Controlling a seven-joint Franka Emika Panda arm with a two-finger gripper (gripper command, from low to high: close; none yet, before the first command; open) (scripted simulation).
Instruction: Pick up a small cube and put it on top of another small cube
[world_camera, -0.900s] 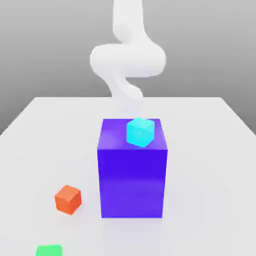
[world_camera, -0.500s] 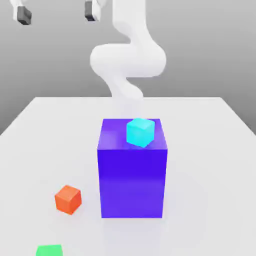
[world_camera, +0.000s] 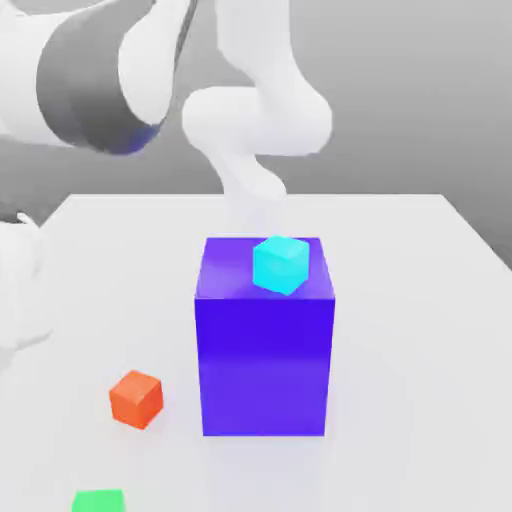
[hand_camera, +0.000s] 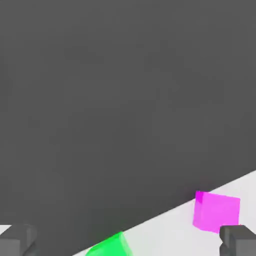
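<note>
small cubes: 4 – cyan (world_camera: 280, 265), orange (world_camera: 136, 398), green (world_camera: 99, 501), magenta (hand_camera: 216, 211) | purple block (world_camera: 265, 360): 1 | fingers (hand_camera: 17, 240): spread apart, empty

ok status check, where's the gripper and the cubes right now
Gripper open, empty, green cube between its fingers' line. Magenta cube beside it on the table. Cyan cube sits atop big blue block; orange cube loose. Nothing grasped.

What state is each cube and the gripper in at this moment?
Cyan cube: resting on the blue block.
Orange cube: on the table, untouched.
Green cube: on the table, untouched.
Magenta cube: on the table, untouched.
Gripper: open, holding nothing.
</note>
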